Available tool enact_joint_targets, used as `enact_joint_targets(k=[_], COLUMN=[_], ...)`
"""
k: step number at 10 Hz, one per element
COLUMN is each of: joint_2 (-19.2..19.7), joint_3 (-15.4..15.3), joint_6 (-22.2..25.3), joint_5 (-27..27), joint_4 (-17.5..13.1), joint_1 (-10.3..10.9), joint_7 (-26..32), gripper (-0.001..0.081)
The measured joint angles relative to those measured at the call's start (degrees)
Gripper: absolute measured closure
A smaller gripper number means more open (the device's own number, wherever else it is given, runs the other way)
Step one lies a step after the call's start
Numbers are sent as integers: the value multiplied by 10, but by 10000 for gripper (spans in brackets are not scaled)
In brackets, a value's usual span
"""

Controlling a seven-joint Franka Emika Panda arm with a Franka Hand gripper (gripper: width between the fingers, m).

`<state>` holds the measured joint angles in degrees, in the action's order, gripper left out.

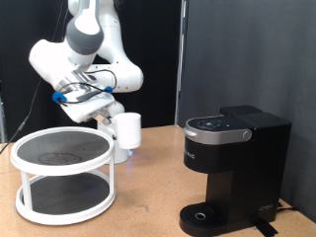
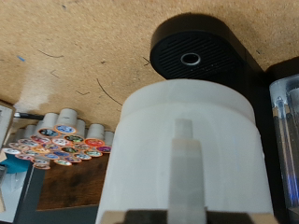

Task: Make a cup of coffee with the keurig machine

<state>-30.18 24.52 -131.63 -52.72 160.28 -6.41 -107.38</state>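
White ceramic fills the wrist view: the cup (image 2: 184,154) sits right at the claw, its handle (image 2: 185,163) running straight down the middle, so the claw appears to be closed on the mug by that handle side. In the exterior view the claw (image 1: 107,118) carries the cup (image 1: 125,129) in the air, clear of the tabletop (image 1: 148,193), beside the upper shelf of a white two-tier round rack (image 1: 61,173).

Just beyond the cup's rim, along the claw's line of sight, lies the black round drip tray (image 2: 192,56) of the keurig machine (image 1: 229,168), with chipboard tabletop (image 2: 75,56) to its left in the wrist view. The machine stands well apart from the claw, toward the exterior view's right, lid down. A tray of coffee pods (image 2: 56,149) with colourful tops sits off to the side.

To carry the mug well, I judge it should stay upright and level, travel low enough to pass under the brew head, and be centred over the round tray before release; an off-centre handle grip may let it swing.
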Motion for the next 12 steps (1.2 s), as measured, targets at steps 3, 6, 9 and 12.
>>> enact_joint_targets(k=[3,6,9,12], joint_2=[20,24,53,103], joint_3=[-28,-32,-36,-41], joint_6=[-33,-30,-26,-52], joint_5=[-53,-54,-42,-67], joint_4=[-1,-3,-16,-33], joint_1=[38,43,45,56], joint_7=[2,2,-5,19], gripper=[806,806,806,806])
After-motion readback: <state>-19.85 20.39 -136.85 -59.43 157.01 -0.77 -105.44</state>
